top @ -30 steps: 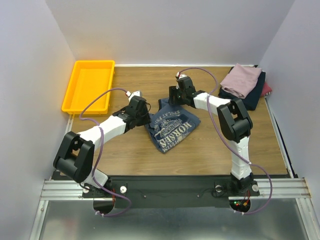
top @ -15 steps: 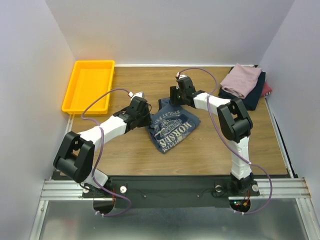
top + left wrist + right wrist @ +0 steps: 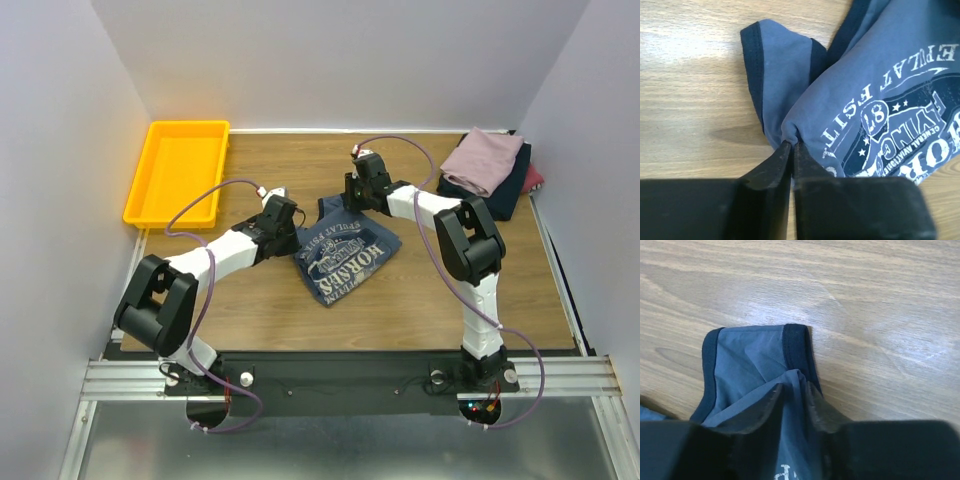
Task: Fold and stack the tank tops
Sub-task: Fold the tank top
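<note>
The slate-blue tank top (image 3: pixel 346 256) lies crumpled on the wooden table, lettered face up. My left gripper (image 3: pixel 292 240) is at its left edge. In the left wrist view the left gripper (image 3: pixel 791 145) is shut on a bunched fold of the slate-blue tank top (image 3: pixel 790 85) beside the print. My right gripper (image 3: pixel 352 198) is at the cloth's far edge. In the right wrist view the right gripper (image 3: pixel 793 388) pinches a ridge of the slate-blue tank top (image 3: pixel 747 357) just behind its dark trim. A mauve-pink tank top (image 3: pixel 485 158) lies on a navy one (image 3: pixel 503 197) and a maroon one (image 3: pixel 534 178) at the back right.
A yellow plastic tray (image 3: pixel 140 195) sits at the back left of the table. Pale walls close in the left, back and right sides. Bare wood (image 3: pixel 260 305) lies between the cloth and the arm bases.
Both grippers have closed on the slate-blue cloth, the left one fully and the right one partway. The left arm's elbow has shifted slightly right. The cloth has barely moved.
</note>
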Robot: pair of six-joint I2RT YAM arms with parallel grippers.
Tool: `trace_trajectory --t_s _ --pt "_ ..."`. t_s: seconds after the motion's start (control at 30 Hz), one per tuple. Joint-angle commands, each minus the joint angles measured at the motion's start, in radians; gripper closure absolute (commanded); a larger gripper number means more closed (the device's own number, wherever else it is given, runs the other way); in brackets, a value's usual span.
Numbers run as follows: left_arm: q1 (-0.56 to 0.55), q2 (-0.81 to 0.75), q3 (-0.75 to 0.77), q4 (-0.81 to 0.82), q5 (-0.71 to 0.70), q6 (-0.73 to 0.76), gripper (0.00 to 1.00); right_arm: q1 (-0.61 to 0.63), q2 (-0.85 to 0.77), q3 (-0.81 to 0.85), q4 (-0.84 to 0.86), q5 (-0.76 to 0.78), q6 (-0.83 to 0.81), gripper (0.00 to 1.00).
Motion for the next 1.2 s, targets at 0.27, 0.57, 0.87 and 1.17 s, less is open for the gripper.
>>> trace_trajectory --t_s 0.27,0.57,0.87,1.17 --pt "-0.033 -0.112 0.02 0.013 -0.031 0.029 1.0 -0.003 -0.185 -0.057 0.032 0.159 -0.018 0.94" --pt "-0.044 -0.206 0.052 -0.046 -0.061 0.017 1.0 -0.003 -0.308 -0.125 0.122 0.18 -0.022 0.99" --pt "-0.04 -0.21 0.108 -0.122 -0.146 -0.028 1.0 -0.005 -0.331 -0.212 0.28 0.153 -0.012 1.0" --pt "0.107 -0.192 0.011 -0.033 -0.166 -0.056 1.0 -0.006 -0.175 -0.186 0.533 0.039 0.017 0.99"
